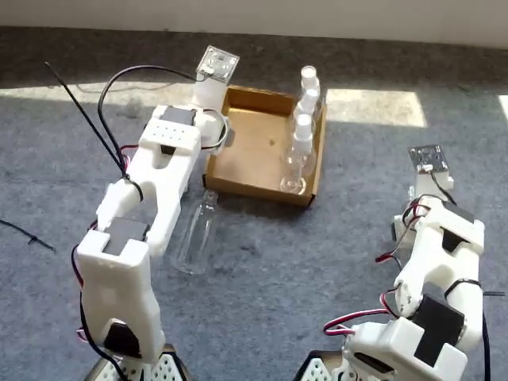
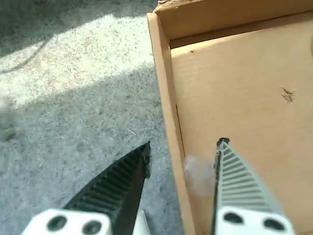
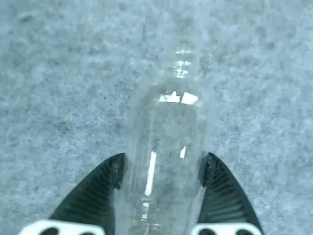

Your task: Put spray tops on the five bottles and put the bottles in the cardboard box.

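My left gripper (image 2: 185,145) is open and straddles the left wall of the cardboard box (image 2: 164,98), one finger outside over the carpet and one inside. A small pale blurred thing (image 2: 196,174) lies by the inner finger. In the high view this gripper (image 1: 214,121) hangs over the box (image 1: 246,186) wall. Three bottles with spray tops (image 1: 304,119) stand along the box's right side. A clear topless bottle (image 1: 196,230) lies on the carpet beside the left arm. My right gripper (image 3: 161,157) is shut on another clear topless bottle (image 3: 166,112), whose neck points away from it.
Grey carpet covers the whole floor, with a sunlit strip behind the box. Black cables (image 1: 87,111) trail off to the left of the left arm. The right arm (image 1: 432,238) sits well to the right of the box.
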Available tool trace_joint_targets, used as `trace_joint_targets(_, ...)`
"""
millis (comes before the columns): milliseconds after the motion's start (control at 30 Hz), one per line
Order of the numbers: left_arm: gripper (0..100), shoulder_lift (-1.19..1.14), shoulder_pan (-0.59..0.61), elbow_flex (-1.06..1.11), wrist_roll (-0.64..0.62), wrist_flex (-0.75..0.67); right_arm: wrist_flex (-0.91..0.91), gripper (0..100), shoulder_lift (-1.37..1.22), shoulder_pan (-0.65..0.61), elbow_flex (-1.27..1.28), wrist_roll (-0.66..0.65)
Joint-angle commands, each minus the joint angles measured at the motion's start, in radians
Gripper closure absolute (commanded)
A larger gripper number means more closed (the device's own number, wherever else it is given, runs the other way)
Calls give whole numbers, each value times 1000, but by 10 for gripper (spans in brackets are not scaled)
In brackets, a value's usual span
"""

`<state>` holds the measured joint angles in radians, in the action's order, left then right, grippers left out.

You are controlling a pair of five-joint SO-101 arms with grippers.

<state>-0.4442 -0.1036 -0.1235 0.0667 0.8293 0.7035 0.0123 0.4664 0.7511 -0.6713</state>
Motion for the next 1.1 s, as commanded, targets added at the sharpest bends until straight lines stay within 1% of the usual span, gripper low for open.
trace_joint_targets(0,793,16,-10,-45,-11,2,-5,929,-19,-10,41,-11)
trace_joint_targets(133,796,16,-10,-44,-12,3,-5,929,-19,-10,41,-11)
trace_joint_targets(300,857,15,-10,-44,-49,3,-4,929,-19,-10,41,-9)
trace_joint_targets(600,856,13,-12,-41,-51,3,-2,929,-19,-10,41,-9)
trace_joint_targets(767,857,15,-16,15,-51,0,-2,929,-19,-7,41,-9)
trace_joint_targets(967,857,15,-16,27,-51,0,-2,929,-19,-7,41,-8)
trace_joint_targets(1067,870,15,-16,28,-51,0,-2,929,-19,-4,41,-8)
